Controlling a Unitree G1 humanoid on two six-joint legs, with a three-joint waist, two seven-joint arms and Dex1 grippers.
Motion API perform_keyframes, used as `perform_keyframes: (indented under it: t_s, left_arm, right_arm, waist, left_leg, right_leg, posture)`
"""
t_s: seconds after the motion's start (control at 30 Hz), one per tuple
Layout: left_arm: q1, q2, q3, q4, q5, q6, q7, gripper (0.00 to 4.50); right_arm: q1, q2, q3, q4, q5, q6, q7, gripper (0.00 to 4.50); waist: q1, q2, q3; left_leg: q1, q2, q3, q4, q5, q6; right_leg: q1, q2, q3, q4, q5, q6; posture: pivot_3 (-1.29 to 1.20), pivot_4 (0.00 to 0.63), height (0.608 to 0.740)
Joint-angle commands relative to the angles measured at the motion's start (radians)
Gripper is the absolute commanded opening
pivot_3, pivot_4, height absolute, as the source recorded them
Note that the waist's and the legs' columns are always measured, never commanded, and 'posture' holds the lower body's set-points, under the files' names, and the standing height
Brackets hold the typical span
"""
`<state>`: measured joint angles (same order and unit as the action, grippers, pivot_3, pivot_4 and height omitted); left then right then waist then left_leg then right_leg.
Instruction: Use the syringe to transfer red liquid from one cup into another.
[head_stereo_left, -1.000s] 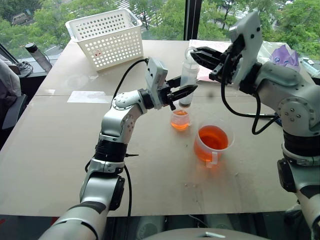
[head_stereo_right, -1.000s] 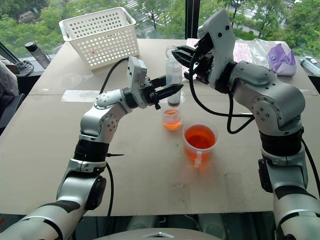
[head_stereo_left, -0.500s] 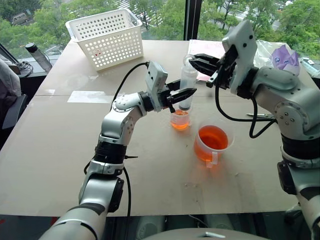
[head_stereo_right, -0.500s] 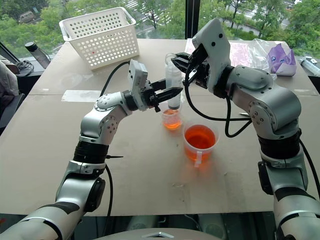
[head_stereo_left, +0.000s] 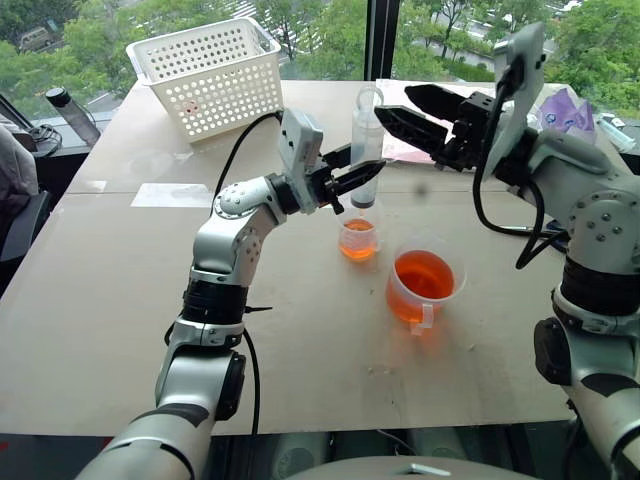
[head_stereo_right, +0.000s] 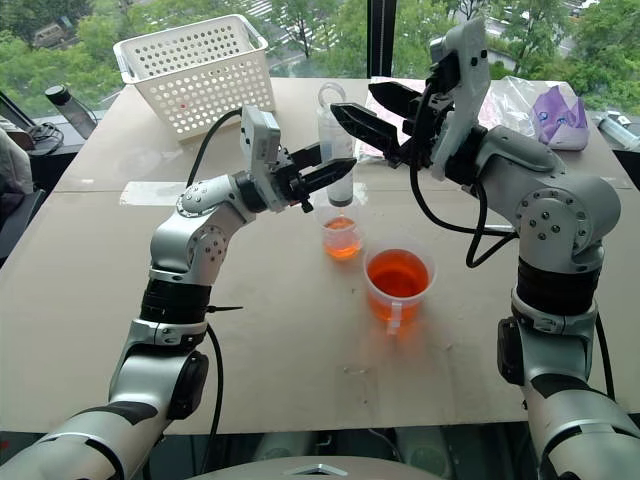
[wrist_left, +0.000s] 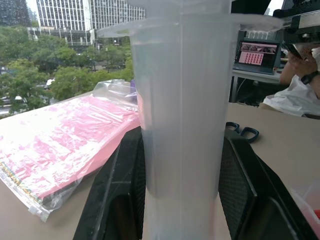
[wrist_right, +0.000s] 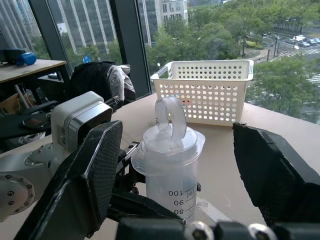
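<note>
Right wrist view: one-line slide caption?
Open right gripper faces the upright syringe clamped by the left gripper.

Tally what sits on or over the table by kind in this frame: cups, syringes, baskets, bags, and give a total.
Clear cups holding orange-red liquid: 2, the wide beaker and the narrow cup
Syringes: 1, the syringe, upright over the narrow cup
White perforated baskets: 1, the basket
Pink plastic bags: 1, the pink bag
Purple items at the far right edge: 1, the purple item
Total: 6
</note>
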<state>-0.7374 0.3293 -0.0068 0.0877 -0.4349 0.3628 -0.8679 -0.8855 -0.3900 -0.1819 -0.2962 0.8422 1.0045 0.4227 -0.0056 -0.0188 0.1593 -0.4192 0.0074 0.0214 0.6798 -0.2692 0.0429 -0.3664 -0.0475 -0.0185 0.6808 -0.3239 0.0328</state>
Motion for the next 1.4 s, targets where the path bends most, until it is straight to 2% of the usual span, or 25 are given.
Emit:
perform_keyframes:
  t_s: [0.03,0.4,0.47,0.7,1.1,1.13,1.17,1.3,1.33,1.4]
  left_arm:
    - [-0.028,0.003,0.022,-0.052,-0.020,-0.014,0.003,1.36]
    - [-0.030,0.001,0.031,-0.059,-0.030,-0.005,0.006,1.36]
    - [-0.028,0.003,0.032,-0.064,-0.033,-0.002,0.005,1.36]
    - [-0.026,0.001,0.024,-0.077,-0.048,0.007,0.003,1.36]
    - [-0.018,-0.001,0.013,-0.096,-0.054,0.019,0.001,1.36]
    - [-0.018,-0.001,0.012,-0.098,-0.055,0.020,0.001,1.36]
    - [-0.017,-0.001,0.012,-0.098,-0.055,0.021,0.001,1.36]
    - [-0.017,-0.002,0.009,-0.099,-0.054,0.021,0.001,1.36]
    - [-0.017,-0.003,0.009,-0.100,-0.054,0.021,0.001,1.36]
    - [-0.017,-0.003,0.009,-0.102,-0.057,0.027,0.000,1.36]
  right_arm:
    - [-0.011,-0.011,-0.051,-0.016,0.050,0.001,-0.013,3.87]
    - [0.107,-0.067,0.017,-0.066,0.055,0.005,0.039,3.87]
    - [0.104,-0.068,0.032,-0.060,0.051,0.004,0.043,4.40]
    - [0.071,-0.006,0.108,-0.034,0.003,-0.014,0.004,4.47]
    - [0.007,0.078,0.129,0.052,-0.071,-0.061,-0.031,4.47]
    - [0.004,0.084,0.130,0.058,-0.077,-0.063,-0.034,3.93]
    - [0.001,0.088,0.130,0.063,-0.082,-0.065,-0.036,3.71]
    - [-0.009,0.107,0.130,0.075,-0.097,-0.074,-0.036,1.79]
    - [-0.010,0.109,0.130,0.076,-0.099,-0.074,-0.034,1.65]
    - [-0.009,0.110,0.132,0.073,-0.100,-0.073,-0.030,1.65]
  waist:
    - [-0.004,0.000,0.000]
    - [-0.007,0.000,0.000]
    - [-0.006,0.000,0.000]
    - [-0.007,0.000,0.000]
    - [-0.007,0.000,0.000]
    - [-0.007,0.000,0.000]
    - [-0.007,0.000,0.000]
    - [-0.007,0.000,0.000]
    - [-0.007,0.000,0.000]
    - [-0.007,0.000,0.000]
  left_leg:
    - [0.000,0.000,0.000,0.000,0.000,0.000]
    - [0.000,0.000,0.000,-0.001,0.000,0.000]
    - [0.000,0.000,0.000,-0.001,0.000,0.000]
    - [0.000,0.000,0.000,-0.001,0.000,0.000]
    - [0.000,0.000,0.000,-0.001,0.000,0.000]
    - [0.000,0.000,0.001,-0.001,0.000,0.000]
    - [0.000,0.000,0.001,-0.001,0.000,0.000]
    - [0.000,0.000,0.001,-0.001,0.000,0.000]
    - [0.000,0.000,0.001,-0.001,0.000,0.000]
    - [0.000,0.000,0.001,-0.001,0.000,0.000]
  right_leg:
    - [0.000,0.000,0.000,0.000,0.000,0.000]
    - [0.000,0.000,0.001,0.000,0.000,0.000]
    - [0.000,0.000,0.001,0.000,0.000,0.000]
    - [-0.001,0.000,0.001,0.000,0.000,0.000]
    - [-0.001,0.000,0.001,0.000,0.000,0.000]
    - [-0.001,0.000,0.001,0.000,0.000,0.000]
    - [-0.001,0.000,0.001,0.000,0.000,0.000]
    - [-0.001,0.000,0.001,0.000,0.000,0.000]
    - [-0.001,0.000,0.001,0.000,0.000,0.000]
    - [-0.001,0.000,0.001,0.000,0.000,0.000]
  posture:
    - [0.00,0.150,0.740]
    - [0.00,0.150,0.740]
    - [0.00,0.150,0.740]
    - [0.00,0.150,0.740]
    - [0.00,0.150,0.740]
    - [0.00,0.150,0.740]
    - [0.00,0.150,0.740]
    - [0.00,0.150,0.740]
    - [0.00,0.150,0.740]
    - [0.00,0.150,0.740]
